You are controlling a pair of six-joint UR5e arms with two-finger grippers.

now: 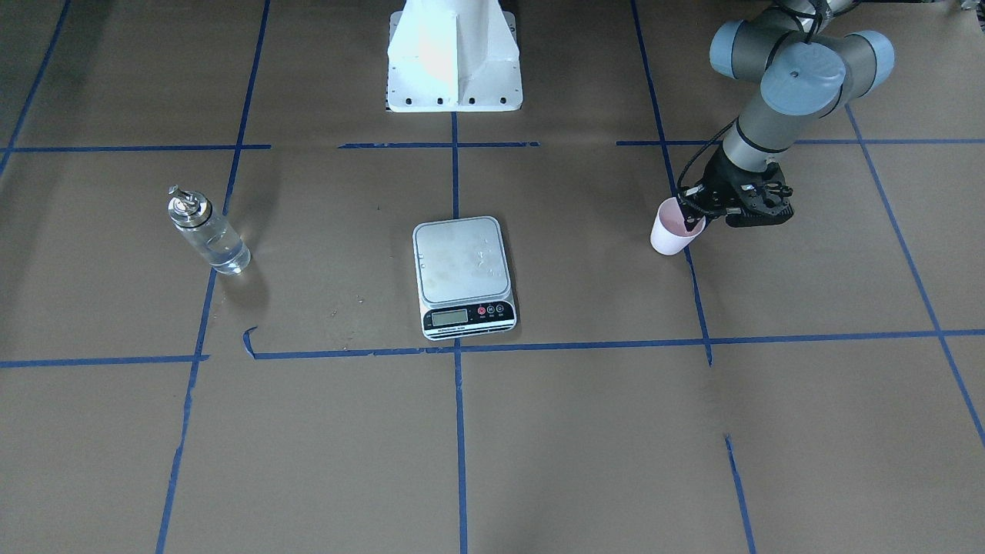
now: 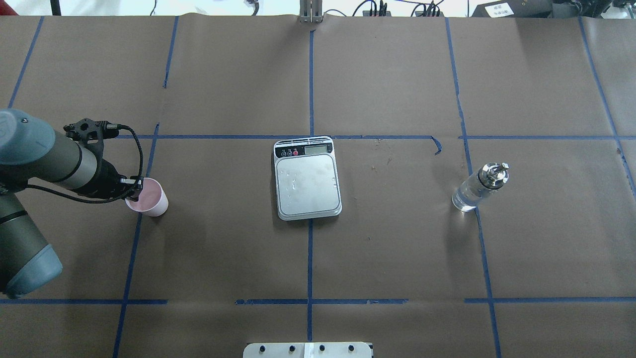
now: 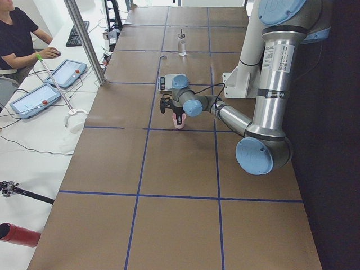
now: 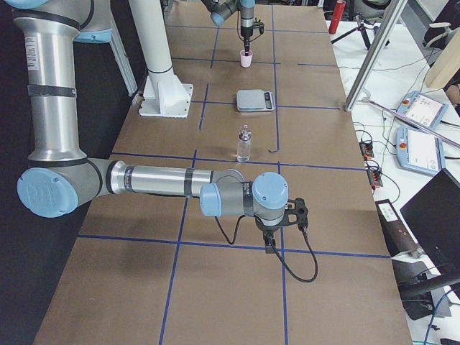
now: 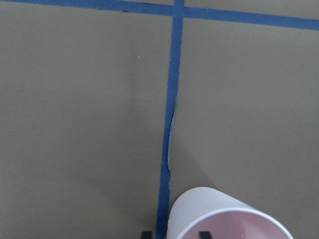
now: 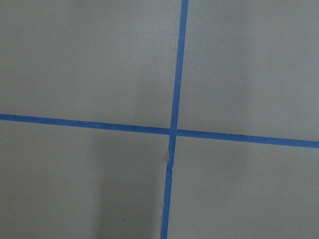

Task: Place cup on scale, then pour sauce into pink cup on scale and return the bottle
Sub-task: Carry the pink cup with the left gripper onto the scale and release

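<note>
Here, the tapered pink cup (image 5: 199, 211) (empty) has the left gripper (image 1: 690, 217) with 2 fingers (image 5: 203, 233) astride its rim, grip unclear. Clear liquid (image 1: 225, 252) sits in the glass bottle (image 1: 208, 231). The right gripper (image 4: 268, 246) is unreadable.

Brown paper table cover (image 1: 616, 462), blue tape grid lines (image 1: 459, 431), seated person in black (image 3: 16, 34), two blue-edged tablets (image 3: 66, 73)

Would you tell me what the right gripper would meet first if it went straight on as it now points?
Probably the brown paper-covered table, near a crossing of blue tape lines: the right gripper points straight down, with nothing visible between.
</note>
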